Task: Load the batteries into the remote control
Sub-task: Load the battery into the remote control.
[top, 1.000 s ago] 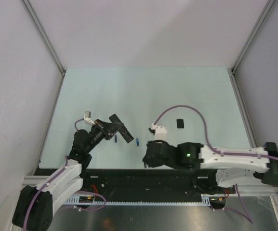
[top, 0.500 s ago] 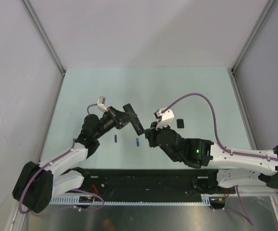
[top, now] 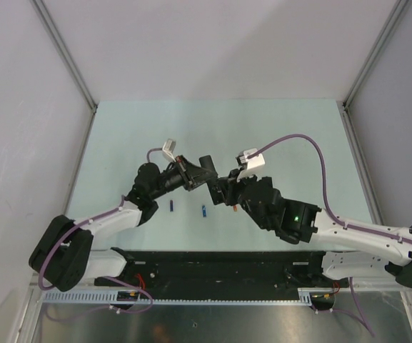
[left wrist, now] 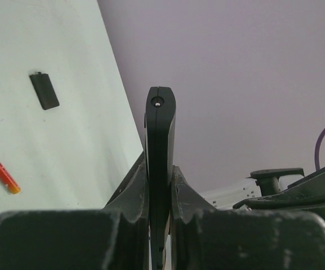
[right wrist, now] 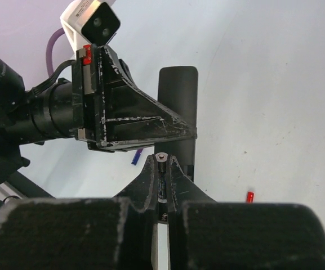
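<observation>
1. The left claw (top: 196, 177) is clamped shut on the remote control (top: 207, 168). In the left wrist view the remote sits edge-on between the two fingers (left wrist: 133, 185), with its rounded end sticking out past them.
2. The remote is held up off the tabletop (top: 134, 128), over the middle of the near half, between the two arms.
3. The right claw (top: 226, 191) faces the left claw, and the tips of the two are close together.
4. The right claw is nearly closed. Its fingers (right wrist: 149, 181) pinch a thin cylinder, the grey-silver battery (right wrist: 162, 185), whose silver end shows at the fingertips.
5. In the right wrist view that battery end sits just beside the lower part of the remote. I cannot tell whether they touch.
6. The dark blue battery (top: 171, 206) lies on the tabletop, under the left arm's wrist.
7. The lighter blue battery (top: 203, 210) also lies on the tabletop, to the right of the dark blue one and apart from it.
8. The orange-red battery (top: 234, 208) lies on the tabletop just below the right claw.
9. The left wrist view shows a small black piece (left wrist: 44, 91) lying flat on the tabletop, near the orange-red battery but apart from it.
</observation>
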Tool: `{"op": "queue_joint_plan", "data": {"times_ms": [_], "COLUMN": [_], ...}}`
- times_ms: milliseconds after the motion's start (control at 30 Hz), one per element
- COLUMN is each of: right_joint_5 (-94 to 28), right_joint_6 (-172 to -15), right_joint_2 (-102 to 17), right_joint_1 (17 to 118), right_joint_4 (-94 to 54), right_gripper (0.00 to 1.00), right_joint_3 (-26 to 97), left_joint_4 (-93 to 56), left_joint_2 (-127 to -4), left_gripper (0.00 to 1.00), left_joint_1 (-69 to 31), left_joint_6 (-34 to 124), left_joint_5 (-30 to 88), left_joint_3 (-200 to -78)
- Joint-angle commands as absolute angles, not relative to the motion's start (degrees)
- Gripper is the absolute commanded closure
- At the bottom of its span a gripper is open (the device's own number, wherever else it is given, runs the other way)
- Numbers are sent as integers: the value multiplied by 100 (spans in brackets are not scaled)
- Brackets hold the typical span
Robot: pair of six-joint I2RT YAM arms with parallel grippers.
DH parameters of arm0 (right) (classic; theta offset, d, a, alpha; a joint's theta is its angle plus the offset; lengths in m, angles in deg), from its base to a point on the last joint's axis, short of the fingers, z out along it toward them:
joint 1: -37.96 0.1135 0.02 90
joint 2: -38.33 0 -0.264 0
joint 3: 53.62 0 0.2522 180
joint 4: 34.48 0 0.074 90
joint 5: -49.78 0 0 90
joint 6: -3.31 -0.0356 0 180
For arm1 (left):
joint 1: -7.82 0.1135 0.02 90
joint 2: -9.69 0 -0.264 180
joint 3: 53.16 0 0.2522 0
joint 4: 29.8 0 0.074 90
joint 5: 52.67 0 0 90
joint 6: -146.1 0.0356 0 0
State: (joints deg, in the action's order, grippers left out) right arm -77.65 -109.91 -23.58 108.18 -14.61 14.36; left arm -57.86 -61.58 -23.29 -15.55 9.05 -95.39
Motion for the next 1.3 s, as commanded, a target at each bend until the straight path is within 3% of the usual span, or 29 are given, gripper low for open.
{"op": "queue_joint_plan", "data": {"times_ms": [0, 367, 1267], "right_joint_5": [-7555, -7695, -6993], "right_joint_6": [-10840, -10963, -11428], "right_joint_2": [-2301, -2266, -2389], "right_joint_1": [10784, 10766, 10661], "right_joint_4": [-1747, -1449, -719], "right_gripper": [100, 100, 100], "right_joint_3": [1437, 1446, 1446], "left_joint_4": [-6832, -7343, -7413], "left_joint_2": [-6395, -6581, -6713], "left_gripper": [100, 100, 100], "left_joint_1": [-2443, -2602, -2637], "left_joint_6": [-1825, -2668, -2590], "left_joint_5": [595, 955, 1008], "left_joint_3": [-9733, -9496, -9662]}}
